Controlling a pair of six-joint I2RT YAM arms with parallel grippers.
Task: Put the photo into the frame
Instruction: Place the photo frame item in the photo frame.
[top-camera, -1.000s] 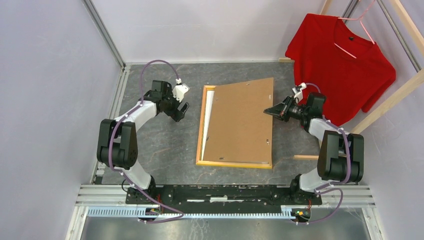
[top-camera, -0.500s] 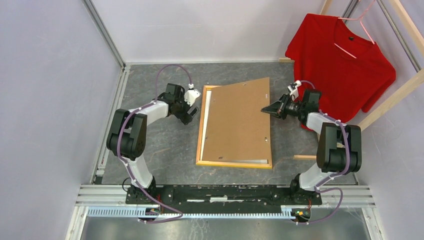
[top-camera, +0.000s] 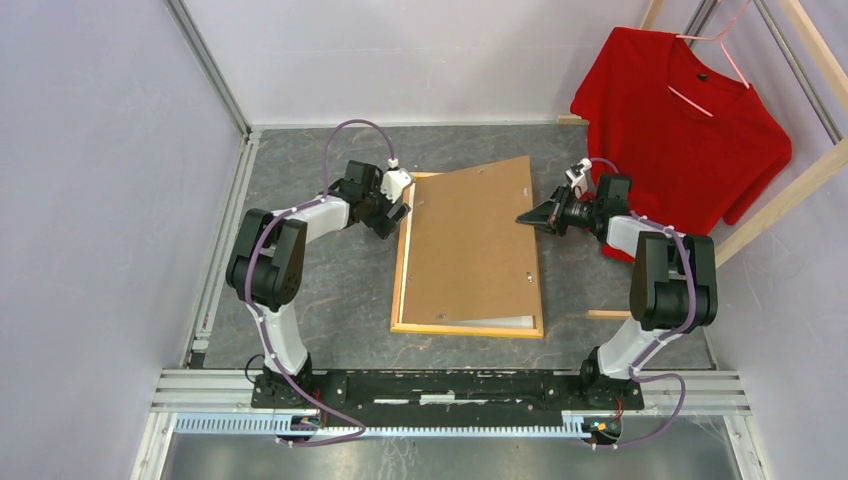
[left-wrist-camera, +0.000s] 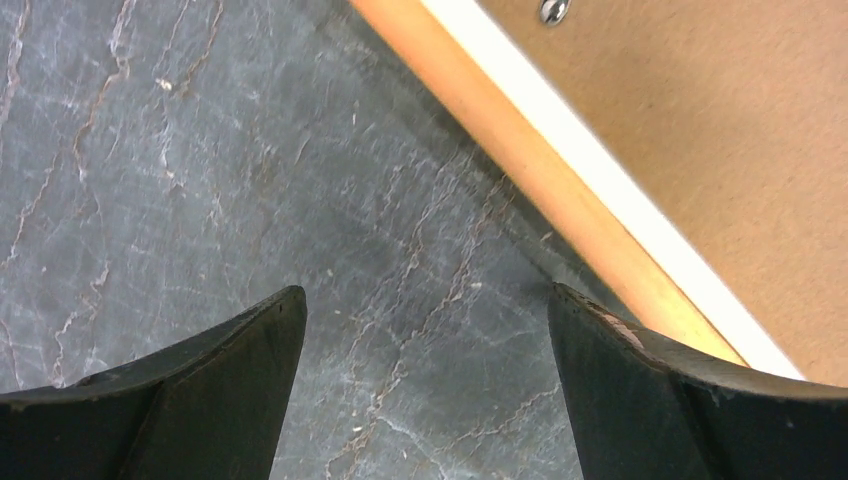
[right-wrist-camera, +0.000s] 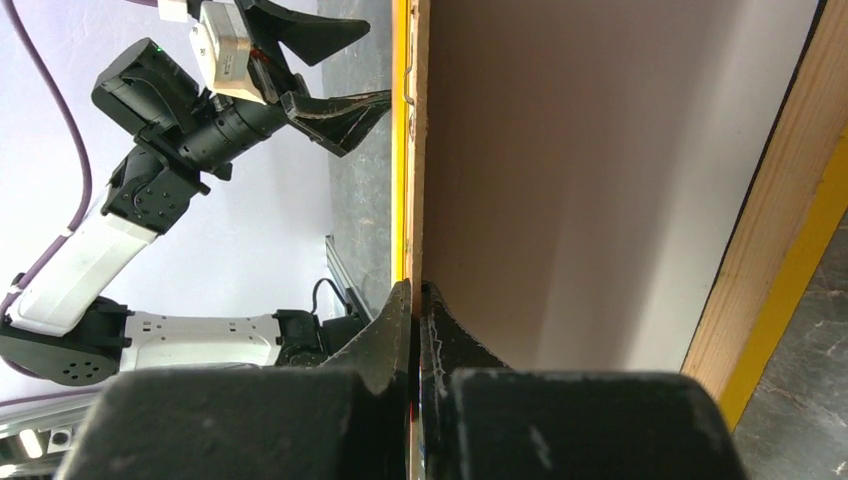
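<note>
Since a second ago:
- The left arm has swung in from 9 o'clock.
- The left hand (top-camera: 396, 212) now sits at the 10 o'clock corner of the frame (top-camera: 460, 329).
- The backing panel (top-camera: 470, 245) has slid toward 9 o'clock, narrowing the white gap on that side.
- The right hand (top-camera: 523, 218) has followed it inward.

Frame: lies flat at the centre of the table (top-camera: 340, 290), wood side up, with yellow showing at the outer edge.

Photo (top-camera: 495, 322): inside the frame, white back up, under the panel. It shows only as a strip at 6 o'clock and a thin line along the 9 o'clock rail.

Panel: skewed against the frame, its 1 o'clock corner jutting past the far rail.

Right hand: clenched on the panel's 3 o'clock edge, and the wrist view shows the fingers (right-wrist-camera: 392, 330) pinching the thin board.

Left hand: released, fingers (left-wrist-camera: 250, 340) spread and empty over bare table just beside the wooden rail. I cannot tell whether it touches the rail.
</note>
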